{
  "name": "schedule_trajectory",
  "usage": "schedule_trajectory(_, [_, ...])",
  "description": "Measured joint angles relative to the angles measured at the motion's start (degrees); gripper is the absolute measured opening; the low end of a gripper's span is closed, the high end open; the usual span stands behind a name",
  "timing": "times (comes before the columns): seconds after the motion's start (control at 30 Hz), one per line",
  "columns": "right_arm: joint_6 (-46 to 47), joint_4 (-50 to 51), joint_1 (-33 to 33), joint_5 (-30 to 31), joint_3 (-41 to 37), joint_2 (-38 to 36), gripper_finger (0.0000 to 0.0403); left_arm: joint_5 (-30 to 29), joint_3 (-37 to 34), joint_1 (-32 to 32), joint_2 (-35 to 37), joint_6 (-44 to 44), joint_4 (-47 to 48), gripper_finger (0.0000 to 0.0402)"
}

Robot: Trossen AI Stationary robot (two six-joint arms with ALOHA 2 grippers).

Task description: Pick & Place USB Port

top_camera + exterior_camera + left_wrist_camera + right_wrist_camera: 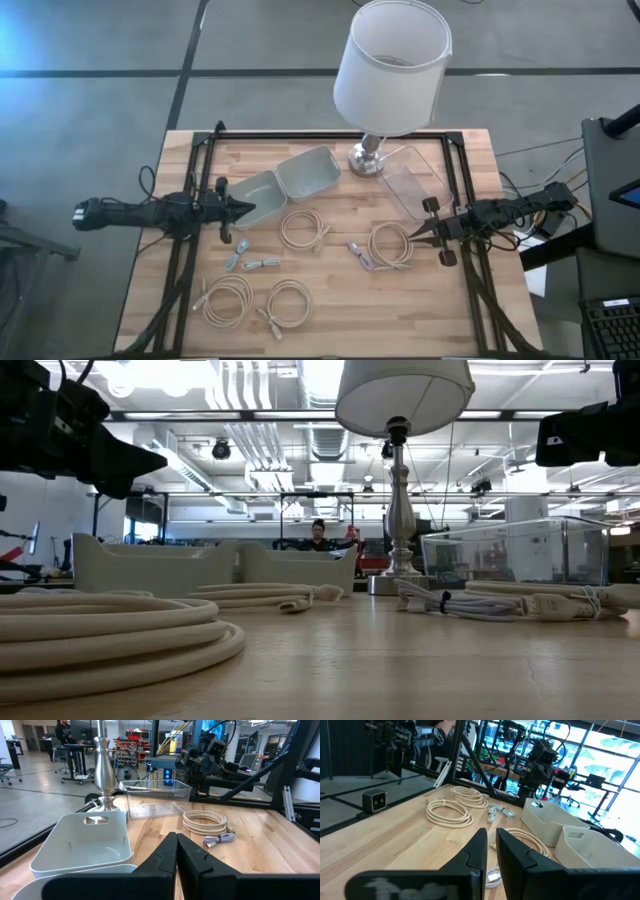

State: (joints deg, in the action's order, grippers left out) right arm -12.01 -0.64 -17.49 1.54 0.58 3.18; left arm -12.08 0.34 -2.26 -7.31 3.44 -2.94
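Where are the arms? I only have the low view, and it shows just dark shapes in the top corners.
Observer: The left arm hovers beside a pale grey plastic bin, jaws shut, pointing at it.
Operator: And the right?
Observer: The right arm hovers opposite, its tip at the edge of a cream coiled cable.
Operator: Anything binned?
Observer: No. Both grey bins and the clear plastic box look empty.

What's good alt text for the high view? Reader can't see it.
Overhead view of a wooden table with the left gripper and right gripper hovering at opposite edges, both shut and empty. Between them lie coiled cream cables, two grey bins, a clear bin and a lamp.
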Motion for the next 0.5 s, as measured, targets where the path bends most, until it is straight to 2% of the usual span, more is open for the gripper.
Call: schedule_trajectory(0.5, [0.0,0.0,0.0,0.0,0.0,0.0,0.0038,0.0,0.0,0.0,0.0,0.0,0.0,0.0012])
